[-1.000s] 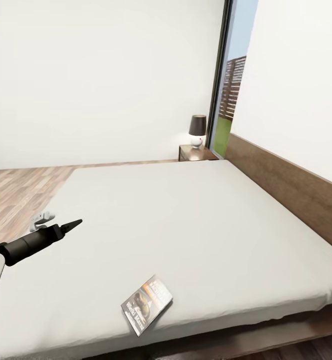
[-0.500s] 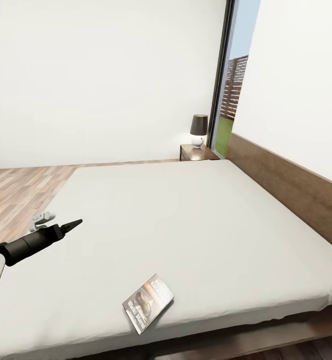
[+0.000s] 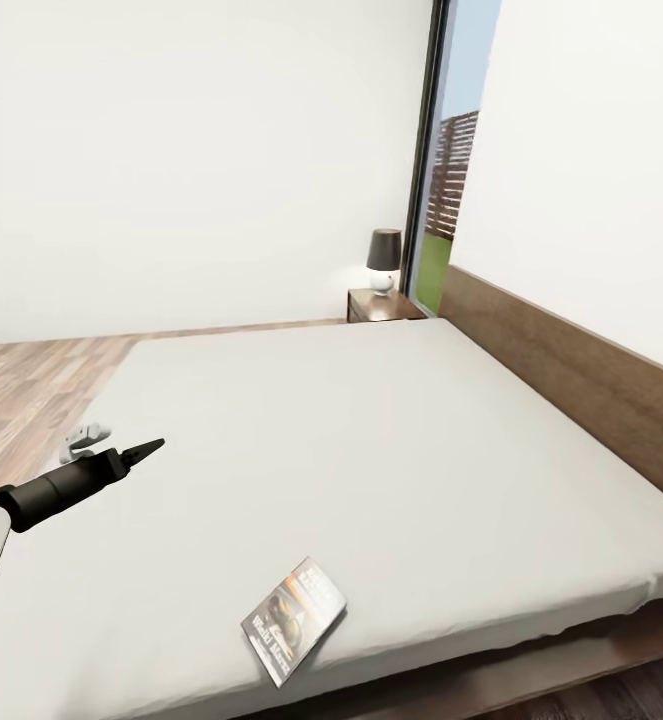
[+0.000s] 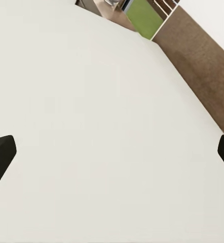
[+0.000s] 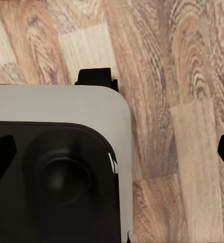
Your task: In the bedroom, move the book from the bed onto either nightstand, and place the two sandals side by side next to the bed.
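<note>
1. The large low bed with a plain light-grey mattress [image 3: 371, 440] and dark brown wooden frame takes up most of the head view; its tall flat headboard [image 3: 571, 375] runs along the white wall on the right.
2. The small thin paperback book with a dark cover and orange band [image 3: 293, 619] lies flat on the mattress, close to the near edge of the bed and turned at an angle to that edge.
3. The rest of the mattress around the book is bare, with wide open surface toward the far edge and the headboard.
4. The low dark-brown wooden nightstand [image 3: 376, 305] stands at the bed's far corner, beside the tall dark-framed window [image 3: 436, 160]; a lamp with a dark shade and white base [image 3: 383, 260] sits on it.
5. The left gripper [image 3: 141, 452] hangs over the left part of the mattress, well apart from the book; in the left wrist view its fingertips [image 4: 1, 154] sit at opposite edges, jaws spread wide and holding nothing.
6. The right gripper [image 5: 112, 152] points down at the wood-plank floor [image 5: 178, 101] and the robot's grey-and-black base [image 5: 56, 167]; its fingertips [image 5: 1, 152] are likewise wide apart, with nothing between them.
7. Open plank floor lies beyond the bed's left edge.
</note>
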{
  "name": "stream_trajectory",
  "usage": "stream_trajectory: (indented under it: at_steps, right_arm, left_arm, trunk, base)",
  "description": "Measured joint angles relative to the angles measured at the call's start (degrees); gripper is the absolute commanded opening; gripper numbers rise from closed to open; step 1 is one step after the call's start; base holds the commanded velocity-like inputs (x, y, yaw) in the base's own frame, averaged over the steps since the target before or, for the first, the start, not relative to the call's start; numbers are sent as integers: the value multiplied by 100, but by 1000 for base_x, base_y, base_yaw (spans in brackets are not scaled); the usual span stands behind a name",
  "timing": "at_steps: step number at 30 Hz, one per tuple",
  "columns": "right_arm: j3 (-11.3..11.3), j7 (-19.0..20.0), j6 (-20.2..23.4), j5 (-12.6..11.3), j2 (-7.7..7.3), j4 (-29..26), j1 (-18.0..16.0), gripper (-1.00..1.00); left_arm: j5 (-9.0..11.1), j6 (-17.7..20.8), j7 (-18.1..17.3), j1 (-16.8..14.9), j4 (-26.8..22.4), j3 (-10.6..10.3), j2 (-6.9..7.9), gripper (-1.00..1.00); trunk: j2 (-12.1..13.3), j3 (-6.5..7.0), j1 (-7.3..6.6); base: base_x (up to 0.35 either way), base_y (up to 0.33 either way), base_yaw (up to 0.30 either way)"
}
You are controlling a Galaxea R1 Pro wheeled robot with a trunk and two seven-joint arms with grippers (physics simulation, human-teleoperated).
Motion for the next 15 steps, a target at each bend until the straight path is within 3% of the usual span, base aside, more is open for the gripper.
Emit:
stream_trajectory:
  at_steps: [15]
  right_arm:
    - [7, 0, 1, 2, 2, 1, 0, 100]
  left_arm:
    - [0, -1, -3, 1, 0, 0, 0, 100]
  trunk:
    - [0, 0, 0]
  base:
    - [8, 11, -21]
